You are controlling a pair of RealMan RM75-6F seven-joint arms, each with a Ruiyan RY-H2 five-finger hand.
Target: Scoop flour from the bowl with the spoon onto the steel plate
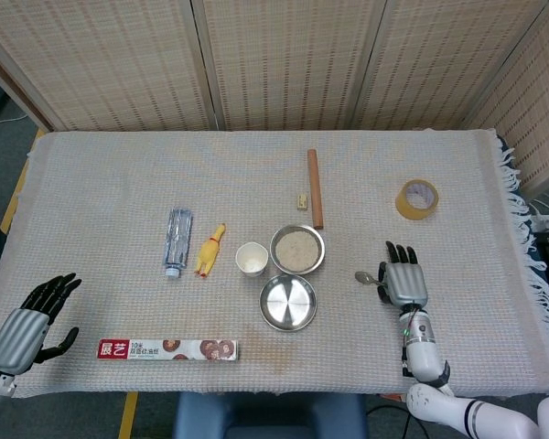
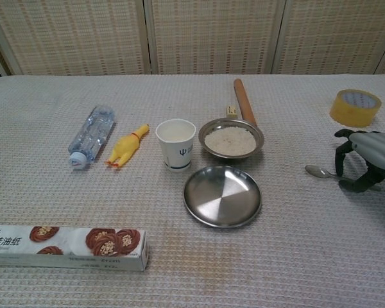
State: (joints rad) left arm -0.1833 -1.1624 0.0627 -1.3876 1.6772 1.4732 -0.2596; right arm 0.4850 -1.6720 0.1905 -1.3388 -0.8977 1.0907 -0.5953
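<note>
A steel bowl [image 1: 274,249] holding flour [image 2: 230,140] stands mid-table, and the empty steel plate [image 1: 288,302] lies just in front of it. Right of them a metal spoon [image 2: 316,171] lies on the cloth, its bowl end pointing left. My right hand [image 2: 366,160] arches over the spoon's handle, fingers and thumb open around it, hiding the handle's end. In the head view this right hand [image 1: 404,283] sits palm down beside the spoon [image 1: 363,275]. My left hand [image 1: 23,320] hovers at the table's front left corner, fingers apart and empty.
A paper cup [image 1: 251,259], a yellow rubber chicken [image 1: 210,249] and a water bottle [image 1: 177,240] lie left of the bowl. A wooden rolling pin [image 1: 315,187] and small block [image 1: 301,201] lie behind it. Tape roll [image 1: 417,198] sits back right; a long box [image 1: 167,348] lies front left.
</note>
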